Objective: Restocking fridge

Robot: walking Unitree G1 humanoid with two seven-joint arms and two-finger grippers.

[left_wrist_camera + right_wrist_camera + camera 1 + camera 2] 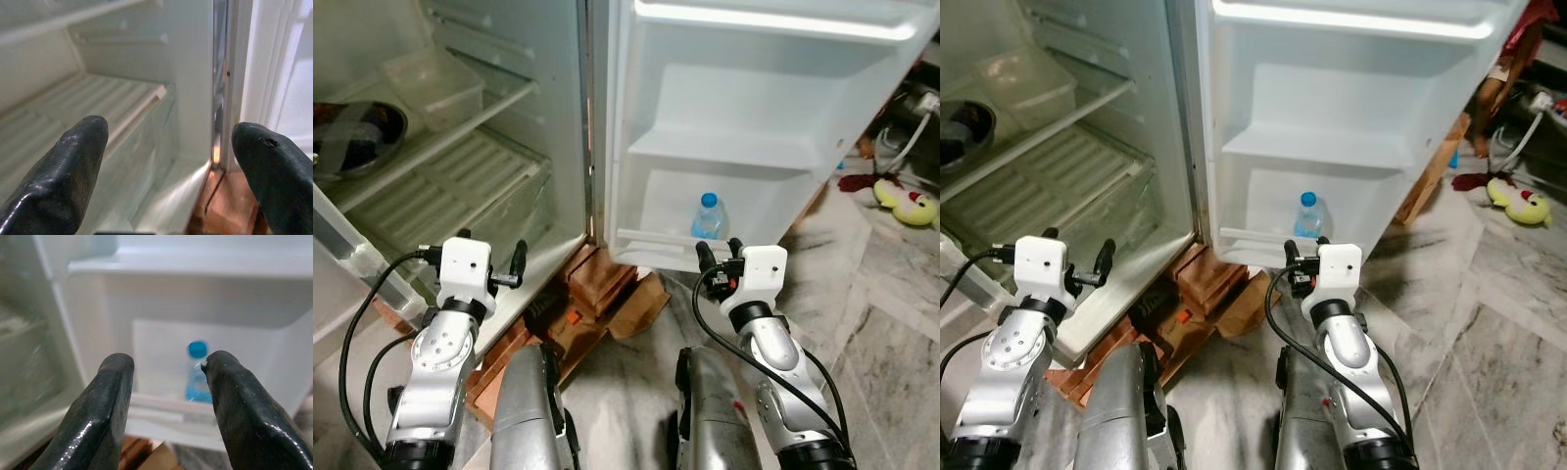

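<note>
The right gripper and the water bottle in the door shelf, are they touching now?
Apart. In the left eye view the right gripper is outside the fridge door, in front of the bottom shelf's rail, while the bottle stands behind that rail. The fingers are open and empty.

This is a lived-in home, seen at the foot of a household fridge [558,117] that stands open on a marble-tiled floor [891,294] and has brown cardboard at its base. Its shelves hold a dark bowl [352,137] and a clear plastic box [435,88], and a small water bottle [708,217] with a blue cap stands in the lowest door rack [656,240]. A yellow stuffed toy [906,204] lies on the floor to the right, near a white cable [906,147].
</note>
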